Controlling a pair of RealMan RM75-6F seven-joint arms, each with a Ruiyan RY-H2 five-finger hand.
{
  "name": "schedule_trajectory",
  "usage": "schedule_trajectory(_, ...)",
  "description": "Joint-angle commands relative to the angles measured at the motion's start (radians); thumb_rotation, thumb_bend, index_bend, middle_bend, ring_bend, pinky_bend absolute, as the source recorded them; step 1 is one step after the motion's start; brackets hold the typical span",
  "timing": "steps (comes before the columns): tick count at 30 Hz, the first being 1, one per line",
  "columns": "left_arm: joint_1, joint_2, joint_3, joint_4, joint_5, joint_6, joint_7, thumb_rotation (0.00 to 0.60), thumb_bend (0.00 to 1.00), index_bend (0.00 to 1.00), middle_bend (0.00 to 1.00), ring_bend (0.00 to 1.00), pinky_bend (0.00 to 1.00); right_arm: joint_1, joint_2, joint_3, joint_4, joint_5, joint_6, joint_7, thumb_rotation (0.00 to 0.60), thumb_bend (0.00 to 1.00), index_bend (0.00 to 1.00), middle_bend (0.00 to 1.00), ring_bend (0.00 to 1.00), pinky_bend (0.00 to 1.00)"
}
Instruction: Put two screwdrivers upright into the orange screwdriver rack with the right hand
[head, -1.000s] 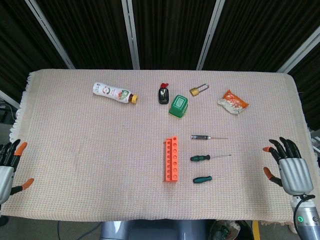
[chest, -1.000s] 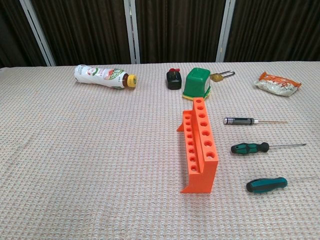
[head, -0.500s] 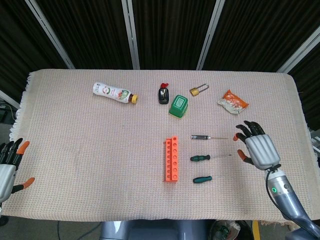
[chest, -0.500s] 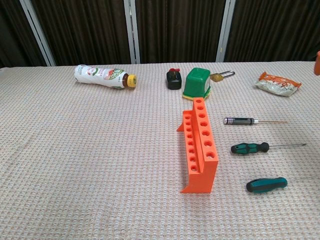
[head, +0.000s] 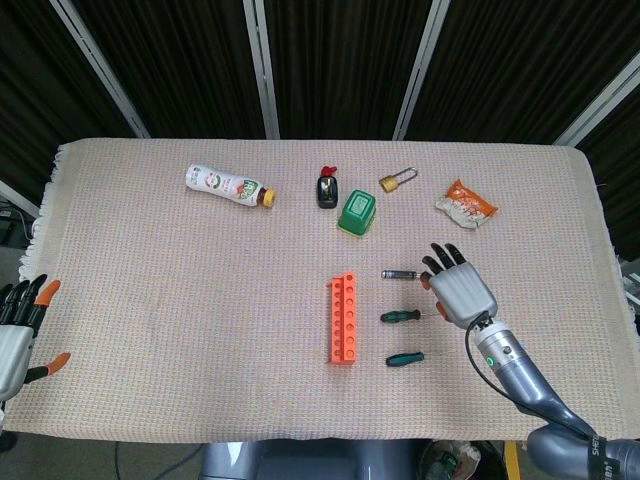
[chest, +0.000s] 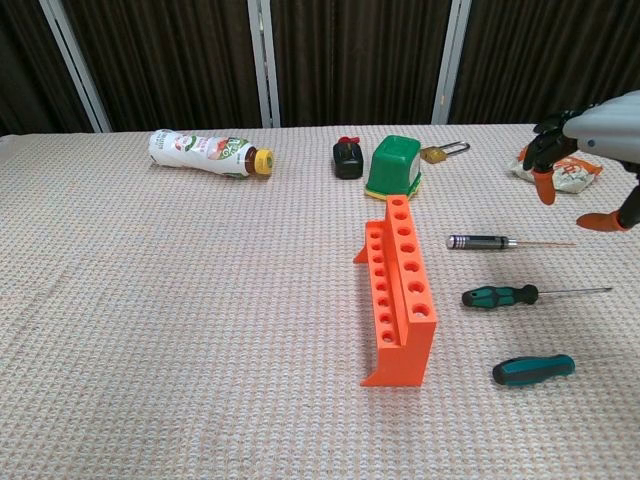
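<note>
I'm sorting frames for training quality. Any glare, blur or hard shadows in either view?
Head view: even, soft light, no glare on the cloth; the right hand and rack are sharp, shadows faint. Chest view: equally even; the rack and screwdrivers are crisp, while the right hand at the frame edge is cropped and slightly soft.

Below my right hand (head: 460, 290) three screwdrivers lie flat: a slim dark metal-handled screwdriver (chest: 482, 242) under my fingertips, a green-and-black-handled screwdriver (chest: 500, 296) beside my palm, and a stubby teal-handled screwdriver (chest: 533, 370) nearer my wrist. The orange plastic screwdriver rack (chest: 399, 290) stands empty to the left of them.
</note>
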Motion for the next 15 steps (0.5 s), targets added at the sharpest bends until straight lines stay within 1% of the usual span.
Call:
schedule_trajectory(1, -0.002, -0.001, -0.001, 0.003, 0.000, -0.002, -0.003, 0.600, 0.09, 0.06, 0.00, 0.00, 0.00, 0.037, -0.040, -0.022, -0.032, 0.083, 0.031, -0.121, 0.600, 0.30, 0.44, 0.19, 0.01, 0.06)
schedule_trajectory(7, -0.008, -0.005, -0.008, 0.020, -0.002, -0.002, -0.015, 0.600, 0.09, 0.06, 0.00, 0.00, 0.00, 0.076, -0.106, -0.063, -0.062, 0.187, 0.082, -0.278, 0.600, 0.30, 0.45, 0.19, 0.00, 0.05)
schedule_trajectory(11, -0.011, -0.004, -0.009, 0.026, -0.002, -0.004, -0.021, 0.600, 0.09, 0.06, 0.00, 0.00, 0.00, 0.100, -0.150, -0.075, -0.058, 0.242, 0.106, -0.324, 0.600, 0.29, 0.45, 0.19, 0.00, 0.04)
schedule_trajectory(15, -0.013, 0.001, -0.011, 0.026, -0.009, -0.009, -0.023, 0.600, 0.09, 0.06, 0.00, 0.00, 0.00, 0.126, -0.191, -0.086, -0.040, 0.294, 0.110, -0.344, 0.600, 0.22, 0.45, 0.19, 0.00, 0.04)
